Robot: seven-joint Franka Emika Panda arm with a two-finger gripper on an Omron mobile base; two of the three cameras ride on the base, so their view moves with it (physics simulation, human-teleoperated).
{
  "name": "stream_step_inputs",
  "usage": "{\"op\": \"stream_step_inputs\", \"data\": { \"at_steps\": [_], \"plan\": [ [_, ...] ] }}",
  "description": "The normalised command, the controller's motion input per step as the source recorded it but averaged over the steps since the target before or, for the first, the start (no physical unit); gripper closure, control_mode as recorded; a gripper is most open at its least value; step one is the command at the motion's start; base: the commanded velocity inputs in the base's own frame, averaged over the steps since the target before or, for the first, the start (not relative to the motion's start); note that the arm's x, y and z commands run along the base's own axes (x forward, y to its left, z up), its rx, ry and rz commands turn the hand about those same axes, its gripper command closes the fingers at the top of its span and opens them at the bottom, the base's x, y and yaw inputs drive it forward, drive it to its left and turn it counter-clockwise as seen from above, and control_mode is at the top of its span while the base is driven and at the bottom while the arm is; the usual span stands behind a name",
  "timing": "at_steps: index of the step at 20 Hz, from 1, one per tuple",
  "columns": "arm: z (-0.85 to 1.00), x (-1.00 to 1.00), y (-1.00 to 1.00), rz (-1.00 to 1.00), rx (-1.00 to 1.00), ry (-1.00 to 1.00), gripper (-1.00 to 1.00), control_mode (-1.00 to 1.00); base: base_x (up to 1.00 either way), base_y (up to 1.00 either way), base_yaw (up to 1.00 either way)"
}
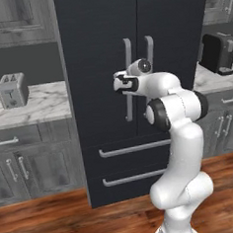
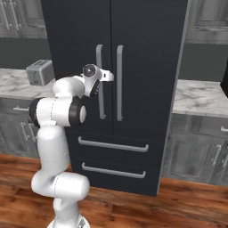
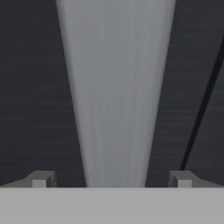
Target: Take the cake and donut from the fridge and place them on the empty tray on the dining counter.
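The black fridge (image 1: 96,50) (image 2: 147,49) stands with both doors shut, so the cake and donut are hidden. My gripper (image 1: 120,82) (image 2: 107,76) is open at the left door's long silver handle (image 1: 128,68) (image 2: 99,67), about halfway up. In the hand view the handle (image 3: 116,87) runs up the middle between my two fingertips (image 3: 41,178), and the gripper (image 3: 111,179) straddles it without closing. The dark seam between the doors (image 3: 203,105) lies to the right. The tray and the dining counter are out of view.
A silver toaster (image 1: 12,90) (image 2: 39,72) sits on the marble wall counter left of the fridge. A black coffee machine (image 1: 217,53) stands on the counter to the right. Two fridge drawers with bar handles (image 1: 136,148) lie below the doors, above wooden floor.
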Motion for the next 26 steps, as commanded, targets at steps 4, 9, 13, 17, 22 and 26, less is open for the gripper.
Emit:
{"op": "stream_step_inputs", "data": {
  "at_steps": [4,9,13,17,22,26],
  "plan": [
    [-0.28,0.74,0.00,0.00,0.00,0.00,-1.00,-1.00,0.00,0.00,0.00],
    [-0.27,0.72,0.04,0.00,0.01,0.01,1.00,-1.00,0.00,0.00,0.00],
    [-0.03,0.19,0.35,0.09,0.14,0.20,1.00,-1.00,0.00,0.00,0.00],
    [-0.03,-0.39,0.87,0.23,0.11,0.13,1.00,-1.00,0.00,0.00,0.00],
    [-0.04,-0.99,1.00,0.18,-0.19,-0.20,1.00,-1.00,0.00,0.00,0.00],
    [0.00,-1.00,1.00,0.07,-0.35,-0.15,1.00,-1.00,0.00,0.00,0.00]
  ]
}}
